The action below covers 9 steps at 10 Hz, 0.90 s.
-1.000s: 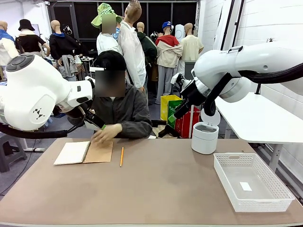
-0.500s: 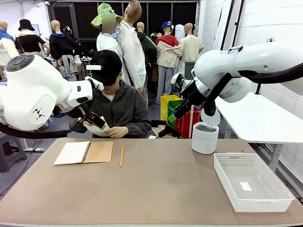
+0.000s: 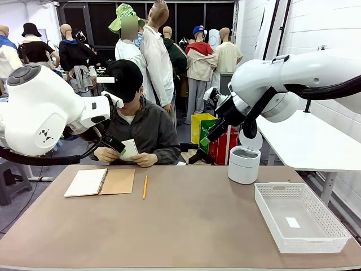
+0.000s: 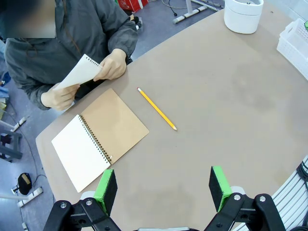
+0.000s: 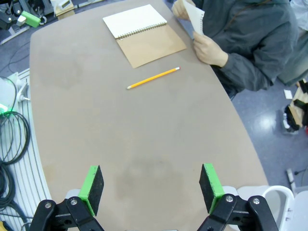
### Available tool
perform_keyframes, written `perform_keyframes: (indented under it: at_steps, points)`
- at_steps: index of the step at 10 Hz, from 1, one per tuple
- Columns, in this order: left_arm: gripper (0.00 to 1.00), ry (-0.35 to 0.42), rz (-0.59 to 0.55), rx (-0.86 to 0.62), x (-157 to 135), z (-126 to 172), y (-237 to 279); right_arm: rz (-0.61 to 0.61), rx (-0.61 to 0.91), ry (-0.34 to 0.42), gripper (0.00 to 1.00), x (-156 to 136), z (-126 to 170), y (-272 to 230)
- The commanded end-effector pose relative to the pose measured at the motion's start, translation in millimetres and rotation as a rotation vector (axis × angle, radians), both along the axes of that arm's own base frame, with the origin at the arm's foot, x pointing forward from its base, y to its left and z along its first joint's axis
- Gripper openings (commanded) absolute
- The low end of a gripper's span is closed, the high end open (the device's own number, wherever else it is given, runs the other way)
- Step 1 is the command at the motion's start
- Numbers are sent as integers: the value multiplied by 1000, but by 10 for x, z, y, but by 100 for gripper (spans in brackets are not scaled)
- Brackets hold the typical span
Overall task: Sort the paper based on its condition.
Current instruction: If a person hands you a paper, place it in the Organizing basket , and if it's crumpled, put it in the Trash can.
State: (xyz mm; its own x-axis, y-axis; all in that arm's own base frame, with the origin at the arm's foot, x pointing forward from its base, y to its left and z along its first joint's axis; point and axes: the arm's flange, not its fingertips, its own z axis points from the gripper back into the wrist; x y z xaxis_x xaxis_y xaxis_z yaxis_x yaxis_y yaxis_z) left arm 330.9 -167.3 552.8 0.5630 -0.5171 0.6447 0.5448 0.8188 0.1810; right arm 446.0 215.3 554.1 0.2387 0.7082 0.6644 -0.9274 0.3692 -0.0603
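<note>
- Since the earlier frame, the person's hands (image 3: 145,160) are no longer pressing on the notebook (image 3: 100,182); they are now holding the paper (image 3: 130,148) upright above the worktop's (image 3: 186,226) far edge.
- From the front, the left arm is partly hiding that paper (image 4: 79,72); the left wrist view is showing its torn spiral edge.
- Both the left gripper (image 4: 163,190) and the right gripper (image 5: 150,187) are hovering with jaws wide apart, holding nothing.
- A pencil (image 4: 157,109) is lying just beside the notebook.
- A white basket (image 3: 299,217) is sitting at the worktop's right.
</note>
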Motion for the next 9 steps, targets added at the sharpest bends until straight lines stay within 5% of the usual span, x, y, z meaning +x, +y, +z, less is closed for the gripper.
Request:
perform_keyframes:
  at_steps: [1, 9]
  points:
    - [100, -1, 4, 1, -1, -8, 8, -6, -6, 4, 100, 0, 1, 0]
    - [100, -1, 4, 1, -1, -8, 8, -6, -6, 4, 100, 0, 1, 0]
